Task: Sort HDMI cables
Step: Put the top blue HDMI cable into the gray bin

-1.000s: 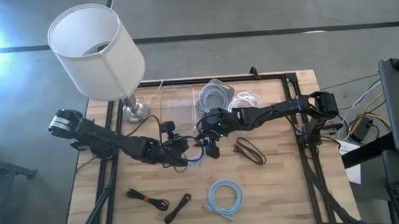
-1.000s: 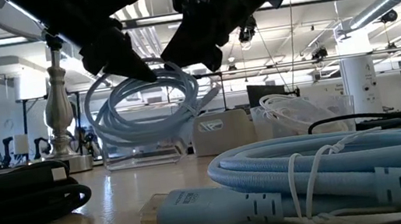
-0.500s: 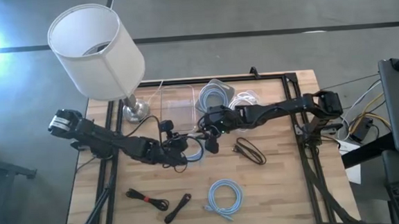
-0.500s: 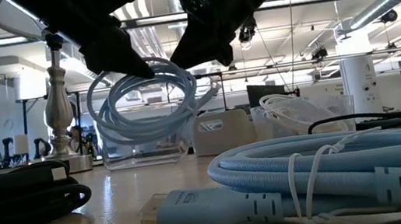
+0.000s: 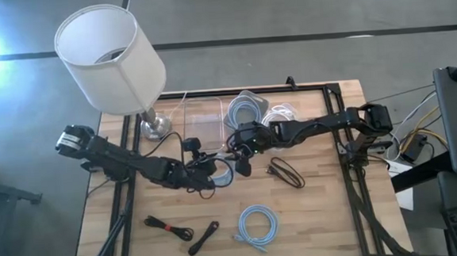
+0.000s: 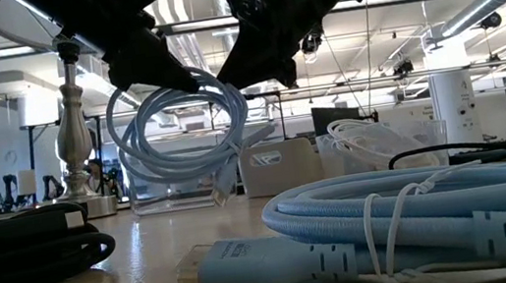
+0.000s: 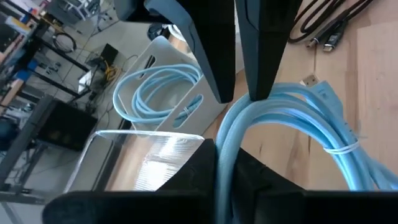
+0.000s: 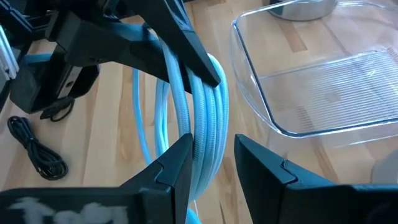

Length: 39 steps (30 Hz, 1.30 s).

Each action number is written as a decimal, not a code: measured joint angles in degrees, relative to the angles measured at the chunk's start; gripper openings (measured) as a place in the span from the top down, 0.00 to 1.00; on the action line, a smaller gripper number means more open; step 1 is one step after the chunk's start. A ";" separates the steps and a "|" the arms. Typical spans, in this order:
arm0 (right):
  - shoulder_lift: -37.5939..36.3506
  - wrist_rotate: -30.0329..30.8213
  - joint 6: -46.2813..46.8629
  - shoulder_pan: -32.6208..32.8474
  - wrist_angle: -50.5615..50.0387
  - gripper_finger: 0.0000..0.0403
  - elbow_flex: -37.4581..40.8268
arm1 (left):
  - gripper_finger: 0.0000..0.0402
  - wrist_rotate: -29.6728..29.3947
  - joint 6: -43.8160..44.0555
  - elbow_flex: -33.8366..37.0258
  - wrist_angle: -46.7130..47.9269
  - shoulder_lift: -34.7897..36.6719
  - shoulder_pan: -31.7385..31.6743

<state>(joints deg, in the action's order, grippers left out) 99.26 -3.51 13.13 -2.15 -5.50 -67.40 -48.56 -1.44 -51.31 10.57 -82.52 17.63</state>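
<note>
Over the middle of the table [image 5: 313, 210], the left gripper [image 5: 213, 172] is holding a light blue coil [image 6: 177, 132] in the air, jaws clamped on its strands. The right gripper [image 5: 240, 162] is meeting it from three o'clock, jaws apart around the same strands. Another light blue coil [image 5: 256, 224] is lying at six o'clock, and black bundles [image 5: 169, 226] at seven.
</note>
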 joint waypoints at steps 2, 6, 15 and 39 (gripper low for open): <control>0.00 -0.14 -0.03 0.02 0.08 0.71 0.05 | 0.94 -0.45 -0.42 0.00 -0.02 0.00 0.06; 0.00 -1.36 -0.70 0.00 0.12 0.71 0.07 | 0.93 -0.66 -0.82 0.00 -0.68 0.00 0.14; 0.00 -2.08 -3.46 0.07 -0.28 0.76 0.13 | 0.93 -1.03 -10.75 0.02 -5.70 -0.07 1.24; -5.03 -1.01 -3.99 0.02 -9.80 0.94 0.25 | 0.77 -0.57 -1.59 -0.24 -6.47 0.11 1.29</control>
<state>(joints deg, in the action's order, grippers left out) 94.24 -4.52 9.14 -2.13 -15.30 -67.15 -49.13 -3.04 -51.55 4.10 -82.41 18.92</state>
